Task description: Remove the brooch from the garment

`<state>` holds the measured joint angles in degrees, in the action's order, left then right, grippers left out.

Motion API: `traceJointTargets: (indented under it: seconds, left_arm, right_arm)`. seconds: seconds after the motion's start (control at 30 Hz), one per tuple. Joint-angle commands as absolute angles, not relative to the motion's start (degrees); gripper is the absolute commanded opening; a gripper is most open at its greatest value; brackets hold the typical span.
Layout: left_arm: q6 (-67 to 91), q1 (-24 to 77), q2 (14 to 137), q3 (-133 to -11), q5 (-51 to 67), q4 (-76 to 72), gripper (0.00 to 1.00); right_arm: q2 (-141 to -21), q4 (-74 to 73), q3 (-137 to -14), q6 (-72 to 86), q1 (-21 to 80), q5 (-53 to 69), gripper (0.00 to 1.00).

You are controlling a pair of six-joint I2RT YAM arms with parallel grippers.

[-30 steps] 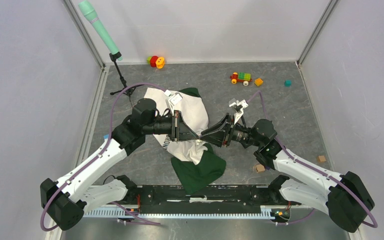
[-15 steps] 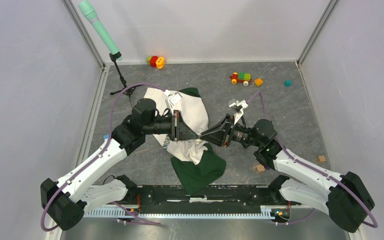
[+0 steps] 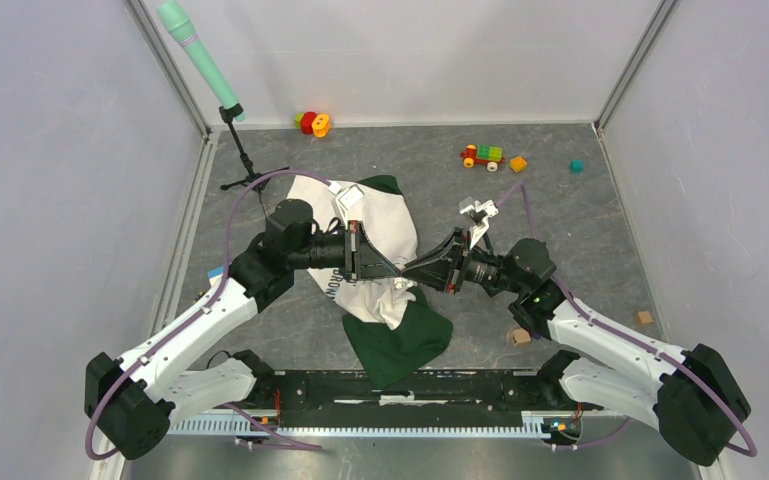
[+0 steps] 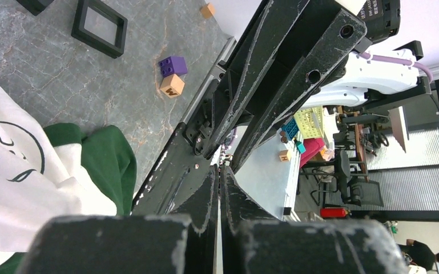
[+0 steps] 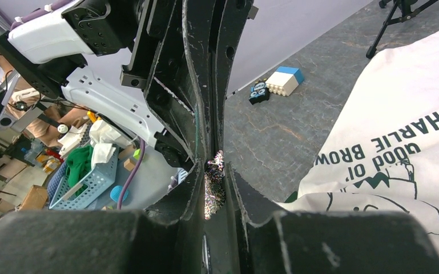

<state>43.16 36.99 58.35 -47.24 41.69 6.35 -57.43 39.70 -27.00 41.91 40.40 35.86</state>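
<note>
A crumpled white T-shirt with black print and dark green fabric parts point(image 3: 388, 228) lies on the grey marbled table point(image 3: 600, 220). Above it, the left gripper point(image 3: 392, 268) and the right gripper point(image 3: 412, 271) meet tip to tip.

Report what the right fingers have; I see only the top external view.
Observer: The right wrist view shows a sparkly beaded brooch pinched between the right fingers.
Operator: Say whether cloth is caught there too.
Observer: None shows between them; the white T-shirt lies beside them, apart.
Operator: Check the other arm.
Observer: The left wrist view shows the left fingers pressed together, only a sliver between, tips meeting the right ones.
</note>
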Motion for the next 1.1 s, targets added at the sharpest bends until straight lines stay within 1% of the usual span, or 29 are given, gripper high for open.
traceJointTargets:
  seconds: [0.0, 0.1, 0.13, 0.17, 0.2, 0.23, 0.27, 0.37, 0.43, 0.5, 0.67, 0.77, 0.97, 1.07]
  left_arm:
    - [46.9, 37.4, 58.1, -47.9, 44.7, 0.3, 0.02]
    - [45.2, 37.4, 58.2, -48.9, 44.2, 2.7, 0.02]
    - [44.2, 37.4, 58.2, -49.3, 43.6, 4.2, 0.02]
    - [43.3, 37.3, 58.2, -49.7, 43.0, 5.8, 0.02]
    - [41.9, 37.3, 58.1, -50.3, 42.1, 7.9, 0.02]
    - [40.6, 37.3, 58.1, -50.8, 41.2, 9.8, 0.02]
    - [39.9, 37.3, 58.0, -51.0, 40.8, 10.7, 0.02]
    - [39.5, 37.3, 57.9, -51.1, 40.5, 11.5, 0.02]
    - [39.4, 37.3, 58.0, -51.2, 40.5, 11.5, 0.02]
    - [39.4, 37.3, 58.0, -51.4, 40.6, 11.6, 0.02]
    - [39.9, 37.3, 57.9, -51.4, 41.1, 11.0, 0.02]
    - [41.8, 37.3, 57.8, -50.7, 41.9, 8.7, 0.02]
    - [47.0, 37.3, 58.0, -47.4, 43.5, 1.1, 0.02]
    - [48.1, 37.3, 57.9, -46.9, 43.3, 0.2, 0.02]
  right_arm:
    - [-57.2, 40.0, -28.4, 40.3, 41.1, 34.8, 0.21]
    - [-56.5, 38.4, -28.9, 39.5, 41.0, 34.7, 0.21]
    - [-56.2, 37.5, -29.2, 39.0, 41.1, 34.5, 0.22]
    - [-55.9, 36.7, -29.5, 38.5, 41.1, 34.3, 0.25]
    - [-55.5, 35.8, -29.8, 38.1, 41.0, 34.1, 0.34]
    - [-55.3, 35.1, -30.1, 37.6, 41.0, 33.9, 0.38]
    - [-55.0, 34.3, -30.3, 37.2, 41.0, 33.8, 0.4]
    - [-54.8, 33.3, -30.6, 36.6, 41.1, 33.4, 0.37]
    - [-55.1, 33.3, -30.6, 36.6, 41.0, 33.6, 0.33]
    - [-55.5, 33.5, -30.6, 36.7, 41.0, 33.9, 0.31]
    - [-55.8, 33.9, -30.5, 36.7, 41.0, 33.9, 0.23]
    - [-55.9, 34.5, -30.3, 36.9, 41.0, 34.0, 0.17]
    - [-56.1, 35.7, -29.7, 37.3, 41.2, 34.2, 0.15]
    - [-56.2, 36.1, -29.4, 37.4, 41.1, 34.2, 0.17]
